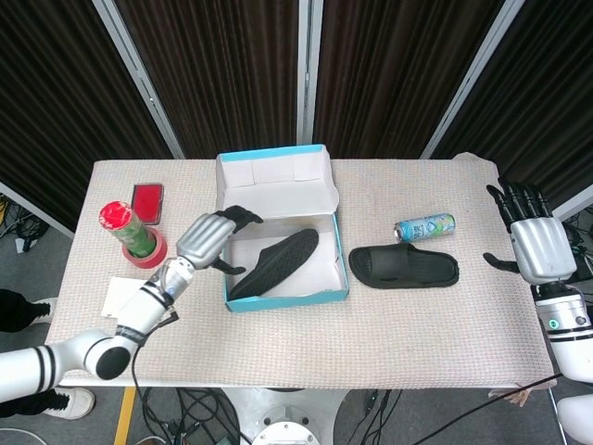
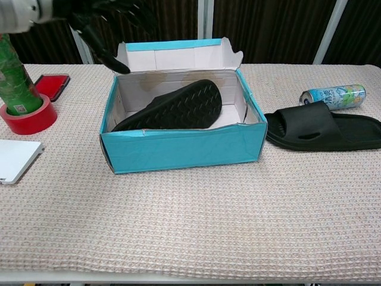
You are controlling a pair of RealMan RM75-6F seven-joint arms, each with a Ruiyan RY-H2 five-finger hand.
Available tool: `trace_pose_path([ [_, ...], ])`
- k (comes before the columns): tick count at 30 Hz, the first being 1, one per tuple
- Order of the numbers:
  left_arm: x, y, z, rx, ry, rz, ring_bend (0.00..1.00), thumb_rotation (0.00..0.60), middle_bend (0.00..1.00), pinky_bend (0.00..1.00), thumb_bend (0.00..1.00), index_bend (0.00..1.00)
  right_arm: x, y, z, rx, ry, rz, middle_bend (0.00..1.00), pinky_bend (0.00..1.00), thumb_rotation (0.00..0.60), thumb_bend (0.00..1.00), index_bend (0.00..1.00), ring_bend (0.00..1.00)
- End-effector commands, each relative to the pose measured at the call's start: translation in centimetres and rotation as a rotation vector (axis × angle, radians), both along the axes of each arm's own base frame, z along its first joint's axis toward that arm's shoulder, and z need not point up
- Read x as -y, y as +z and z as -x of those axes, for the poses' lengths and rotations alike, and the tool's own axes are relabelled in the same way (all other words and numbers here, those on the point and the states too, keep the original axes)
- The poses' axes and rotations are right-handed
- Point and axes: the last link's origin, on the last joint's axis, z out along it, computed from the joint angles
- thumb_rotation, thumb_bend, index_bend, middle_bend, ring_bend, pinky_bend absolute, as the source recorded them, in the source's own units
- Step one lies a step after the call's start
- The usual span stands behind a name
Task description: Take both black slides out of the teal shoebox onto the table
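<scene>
Fingers (image 1: pixel 243 217) of the left hand (image 1: pixel 211 237) hang spread above the box (image 1: pixel 287 299) wall; they should reach just beyond, under the slide (image 1: pixel 275 262) leaning inside, then close.

light: bright, even, overhead | shadows: soft, short | blur: slight on left hand (image 2: pixel 89 15), chest view

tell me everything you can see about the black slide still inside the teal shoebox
The black slide looks like moulded rubber or foam. It leans diagonally in the teal cardboard shoebox, turned over so its patterned, textured sole faces the chest camera. In the head view its upper end points toward the box's back right and its lower end toward the front-left corner. It rests on the white box interior. The left hand hovers at the box's left wall and does not appear to touch it.
</scene>
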Motion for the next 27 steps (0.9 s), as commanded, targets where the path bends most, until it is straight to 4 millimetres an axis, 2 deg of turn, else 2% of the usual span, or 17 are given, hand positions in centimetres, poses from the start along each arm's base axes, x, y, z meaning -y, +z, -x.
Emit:
trace_pose_path([
  [1,0.2,-5.0,-2.4,-0.072,0.013,0.068,0.14,0.600,0.20,0.31,0.08,0.21,0.0,-0.4,0.3,0.006,-0.003,-0.013,0.00,0.00,0.600,0.00,0.00,0.00],
  [6,0.8,-7.5,-2.9,-0.101,0.059,0.110,0.14,0.600,0.19,0.29,0.06,0.20,0.1,-0.9,0.4,0.016,0.005,-0.028,0.00,0.00,0.600,0.00,0.00,0.00],
  [10,0.1,-8.8,-2.8,-0.149,0.087,0.072,0.14,0.600,0.19,0.29,0.05,0.19,0.2,-1.1,0.4,0.020,0.013,-0.033,0.00,0.00,0.600,0.00,0.00,0.00],
  [16,-0.4,-9.1,-2.5,-0.169,0.120,0.004,0.14,0.600,0.19,0.29,0.05,0.19,0.1,-1.1,0.6,0.025,0.011,-0.031,0.00,0.00,0.600,0.00,0.00,0.00],
  [27,0.1,-9.0,-1.7,-0.235,0.108,-0.038,0.14,0.600,0.16,0.27,0.05,0.16,0.0,-0.9,1.2,0.040,-0.005,-0.023,0.00,0.00,0.600,0.00,0.00,0.00],
])
